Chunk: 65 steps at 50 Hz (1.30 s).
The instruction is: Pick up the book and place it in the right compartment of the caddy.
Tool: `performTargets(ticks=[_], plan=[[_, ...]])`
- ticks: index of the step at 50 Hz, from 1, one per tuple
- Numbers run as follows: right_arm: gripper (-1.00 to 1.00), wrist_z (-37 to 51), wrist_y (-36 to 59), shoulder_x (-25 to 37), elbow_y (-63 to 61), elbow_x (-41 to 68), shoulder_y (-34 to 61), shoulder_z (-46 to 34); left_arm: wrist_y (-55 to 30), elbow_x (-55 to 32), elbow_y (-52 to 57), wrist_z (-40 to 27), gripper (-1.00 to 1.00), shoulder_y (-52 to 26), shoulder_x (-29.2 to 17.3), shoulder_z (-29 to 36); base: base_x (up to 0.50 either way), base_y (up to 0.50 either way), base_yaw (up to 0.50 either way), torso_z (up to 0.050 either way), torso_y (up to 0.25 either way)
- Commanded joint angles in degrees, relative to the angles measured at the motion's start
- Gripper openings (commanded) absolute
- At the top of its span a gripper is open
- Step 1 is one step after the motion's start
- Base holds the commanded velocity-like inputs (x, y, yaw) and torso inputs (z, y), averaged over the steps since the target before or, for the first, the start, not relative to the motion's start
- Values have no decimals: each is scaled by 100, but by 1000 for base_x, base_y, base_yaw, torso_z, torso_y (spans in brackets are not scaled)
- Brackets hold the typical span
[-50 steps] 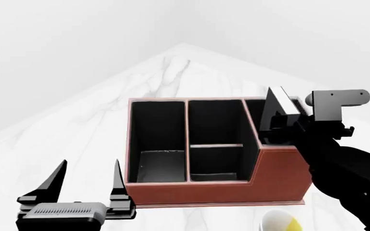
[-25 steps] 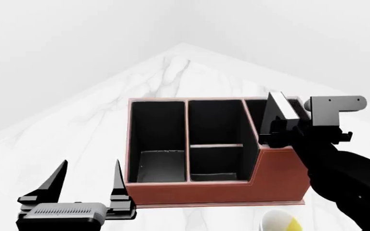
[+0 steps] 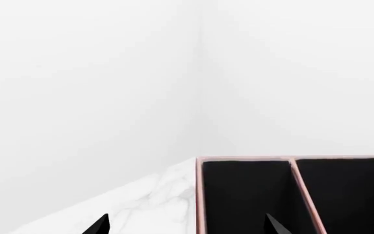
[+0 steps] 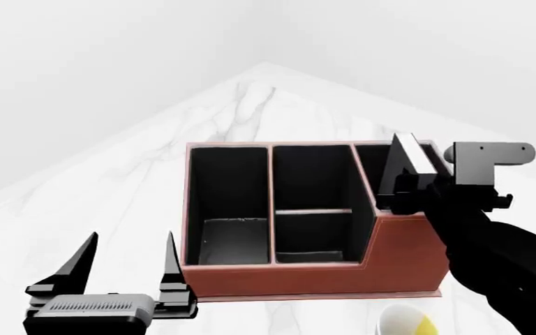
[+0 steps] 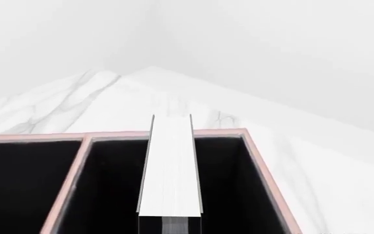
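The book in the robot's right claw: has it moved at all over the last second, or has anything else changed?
The right gripper, shut on the book, sank slightly, lowering the book into the caddy's right compartment; the descent has nearly stopped. Nothing was released. The left gripper stayed open and still; the caddy and mug did not move.

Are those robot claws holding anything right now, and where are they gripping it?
The right pincer holds the book by its lower end, over the caddy. The left pincer is open, holding nothing.
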Motion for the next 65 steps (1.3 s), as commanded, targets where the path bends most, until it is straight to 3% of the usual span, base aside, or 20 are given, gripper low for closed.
performTargets(ticks=[1,58,59,65], plan=[[-100,-264,83,-74,128,-432,-22,60,0,-10,7,-14,100,-2,-13,6,10,8,5,0,0],[-100,-193,311,42,-82,-260,271,133,12,-42,0,-72,100,-24,-64,55,0,0,1,0,1],[100,-169,304,38,-85,-274,271,136,12,-44,2,-75,100,-25,-65,53,0,0,0,0,0],[100,-163,307,34,-83,-281,275,127,19,-52,-2,-75,100,-26,-71,58,0,0,0,0,0]])
